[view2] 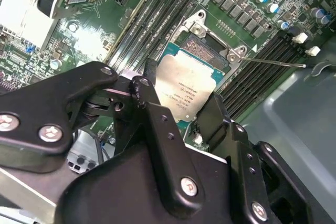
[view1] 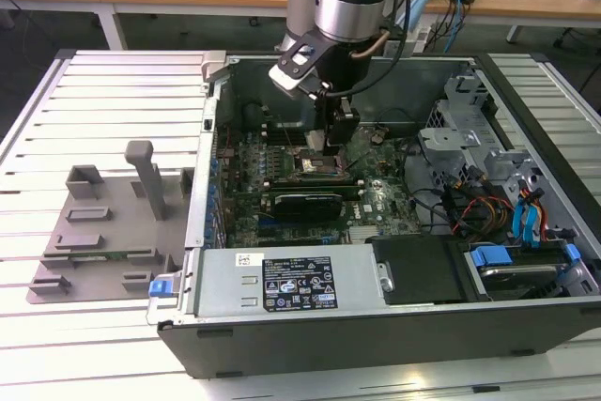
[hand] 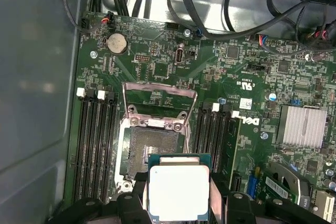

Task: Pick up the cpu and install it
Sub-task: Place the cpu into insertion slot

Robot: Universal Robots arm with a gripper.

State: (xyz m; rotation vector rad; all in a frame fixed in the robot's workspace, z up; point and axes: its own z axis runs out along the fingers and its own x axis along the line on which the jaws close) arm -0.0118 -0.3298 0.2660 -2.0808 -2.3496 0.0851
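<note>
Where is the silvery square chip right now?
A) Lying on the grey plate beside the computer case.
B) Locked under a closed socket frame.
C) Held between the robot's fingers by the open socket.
C: in the first wrist view the cpu sits clamped between the fingers of the gripper, beside the socket, whose metal frame stands open.

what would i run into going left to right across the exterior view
grey fixture plate → computer case's side wall → gripper holding the cpu → silver drive cage
</note>
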